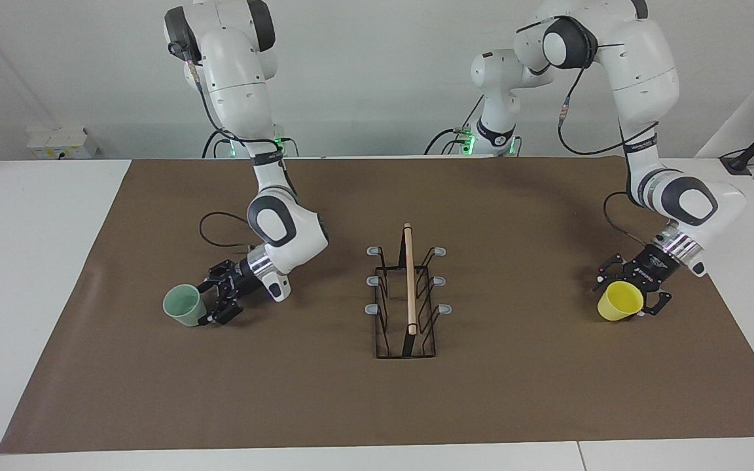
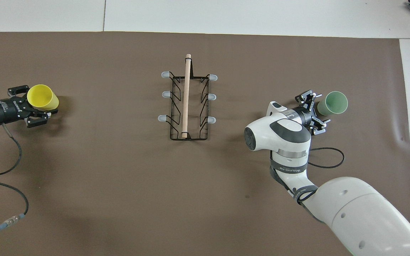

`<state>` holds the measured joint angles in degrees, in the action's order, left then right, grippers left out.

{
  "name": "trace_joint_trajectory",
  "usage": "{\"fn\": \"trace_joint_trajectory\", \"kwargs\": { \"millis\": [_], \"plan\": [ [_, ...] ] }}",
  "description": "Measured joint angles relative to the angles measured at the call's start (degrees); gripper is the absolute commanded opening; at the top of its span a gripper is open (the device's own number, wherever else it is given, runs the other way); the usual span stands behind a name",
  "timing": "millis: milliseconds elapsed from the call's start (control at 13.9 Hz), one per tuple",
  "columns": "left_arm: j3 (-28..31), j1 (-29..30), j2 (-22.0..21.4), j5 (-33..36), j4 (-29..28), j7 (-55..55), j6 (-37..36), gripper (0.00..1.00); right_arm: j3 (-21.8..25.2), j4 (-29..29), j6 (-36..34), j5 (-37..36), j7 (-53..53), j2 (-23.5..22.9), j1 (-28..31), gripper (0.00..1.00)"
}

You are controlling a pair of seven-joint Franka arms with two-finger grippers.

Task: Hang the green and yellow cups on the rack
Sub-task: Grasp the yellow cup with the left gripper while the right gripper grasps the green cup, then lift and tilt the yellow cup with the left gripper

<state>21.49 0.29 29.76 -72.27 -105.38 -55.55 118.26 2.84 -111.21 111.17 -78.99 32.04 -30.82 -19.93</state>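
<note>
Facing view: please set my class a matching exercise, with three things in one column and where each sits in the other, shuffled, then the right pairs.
Things
1. yellow cup
2. green cup
3. rack

Places
A. middle of the mat, between the two cups
B. at the right gripper, toward the right arm's end
C. at the left gripper, toward the left arm's end

Pairs: 1-C, 2-B, 3-A

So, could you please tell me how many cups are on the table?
2. The green cup lies toward the right arm's end, the yellow cup toward the left arm's end; none hangs on the rack.
</note>
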Motion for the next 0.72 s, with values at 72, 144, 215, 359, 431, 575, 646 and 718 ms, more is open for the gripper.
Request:
{"fn": "trace_joint_trajectory", "kwargs": {
  "millis": [72,144,215,359,431,575,646,718],
  "plan": [
    [-0.02,-0.23,-0.02,0.00,0.00,0.02,0.24,0.16,0.02,-0.33,0.00,-0.18,0.00,0.00,0.00,1.00],
    [-0.02,-0.41,-0.03,0.00,0.00,0.05,0.31,0.00,0.02,-0.61,0.00,-0.28,0.00,0.00,0.00,1.00],
    [-0.01,-0.59,-0.08,0.00,0.02,0.13,0.46,0.00,0.02,-0.86,0.00,-0.72,0.00,0.00,0.00,1.00],
    [-0.01,-1.20,-0.38,0.00,0.27,0.60,1.64,0.00,0.08,-1.32,0.00,-1.80,-0.04,0.00,0.04,1.00],
    [-0.04,-1.75,-0.64,0.00,0.78,0.85,2.89,0.00,0.15,-1.49,0.00,-2.12,-0.04,0.00,0.08,1.00],
    [-0.06,-3.15,-1.04,0.34,2.62,0.99,5.48,0.00,0.29,-1.83,0.00,-2.71,-0.04,0.00,0.13,1.00],
    [-0.07,-3.67,-1.14,1.27,3.89,1.03,6.12,0.00,0.33,-1.99,0.00,-3.19,-0.09,0.00,0.13,1.00],
    [-0.07,-3.92,-1.19,2.73,5.27,1.02,6.24,0.00,0.38,-2.10,0.00,-3.51,-0.18,0.00,0.13,1.00]
  ]
}}
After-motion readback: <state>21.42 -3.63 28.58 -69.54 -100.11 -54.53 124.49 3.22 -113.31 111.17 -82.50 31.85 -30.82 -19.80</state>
